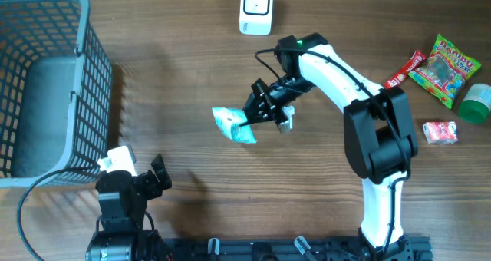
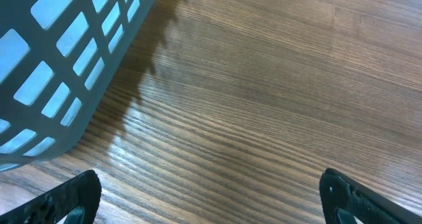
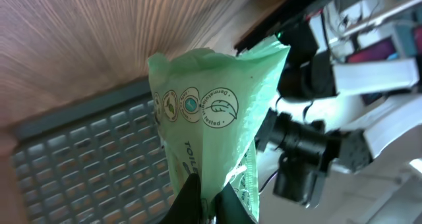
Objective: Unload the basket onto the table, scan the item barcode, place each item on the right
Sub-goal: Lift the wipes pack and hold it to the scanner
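The item is a pale green and white packet (image 1: 234,125), held above the middle of the table. My right gripper (image 1: 259,111) is shut on its edge. In the right wrist view the packet (image 3: 211,112) rises from between the black fingers (image 3: 188,197), showing round eco logos. No barcode shows on it in any view. A white scanner (image 1: 255,8) stands at the far edge, well apart from the packet. My left gripper (image 1: 157,176) rests at the near left. It stands open over bare wood (image 2: 211,197), its fingertips (image 2: 72,194) wide apart.
A grey mesh basket (image 1: 92,84) fills the left side, close to the left arm. At the right lie a gummy bag (image 1: 445,67), a red packet (image 1: 405,69), a green cap (image 1: 476,104) and a small red-and-white packet (image 1: 440,131).
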You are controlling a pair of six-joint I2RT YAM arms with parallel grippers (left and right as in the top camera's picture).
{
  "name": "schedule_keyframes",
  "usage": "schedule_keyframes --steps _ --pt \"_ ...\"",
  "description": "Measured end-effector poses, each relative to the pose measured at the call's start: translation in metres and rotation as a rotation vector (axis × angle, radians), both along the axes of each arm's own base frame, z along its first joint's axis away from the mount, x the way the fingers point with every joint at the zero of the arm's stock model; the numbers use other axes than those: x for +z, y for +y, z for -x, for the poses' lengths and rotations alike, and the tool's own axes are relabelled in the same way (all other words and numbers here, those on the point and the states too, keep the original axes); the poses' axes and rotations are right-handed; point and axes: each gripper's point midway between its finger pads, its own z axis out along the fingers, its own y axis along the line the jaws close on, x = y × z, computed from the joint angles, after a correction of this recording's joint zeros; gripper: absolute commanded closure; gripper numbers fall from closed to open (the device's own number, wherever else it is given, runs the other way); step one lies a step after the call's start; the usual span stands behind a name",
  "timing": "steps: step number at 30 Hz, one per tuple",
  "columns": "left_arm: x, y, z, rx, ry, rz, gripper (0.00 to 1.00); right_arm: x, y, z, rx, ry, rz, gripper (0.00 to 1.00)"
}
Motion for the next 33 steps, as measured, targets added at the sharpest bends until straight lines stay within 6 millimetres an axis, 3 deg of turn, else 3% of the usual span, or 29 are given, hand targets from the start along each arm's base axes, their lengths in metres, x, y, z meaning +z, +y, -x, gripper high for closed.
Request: schedule_keyframes --steps 10,13,20,24,30,33 --pt "0.0 0.0 0.0 0.0 0.0 0.0 0.0 0.002 -0.018 -0.021 -0.145 0.155 0.064 0.95" --pt "0.0 0.0 0.0 0.0 0.0 0.0 0.0 0.0 -0.033 -0.026 -0.171 0.164 0.063 0.95" --pt "0.0 0.0 0.0 0.0 0.0 0.0 0.0 -0.019 -0.079 -0.013 -0.189 0.139 -0.006 0.95" --pt "0.0 0.0 0.0 0.0 0.0 0.0 0.0 -0.022 -0.094 -0.016 -0.145 -0.051 -0.106 0.95" --pt "0.0 0.0 0.0 0.0 0.0 0.0 0.0 0.005 -0.086 -0.01 -0.035 -0.411 -0.381 0.95" --pt "0.0 0.0 0.0 0.0 0.0 0.0 0.0 0.015 -0.081 -0.021 0.017 -0.602 -0.455 0.96"
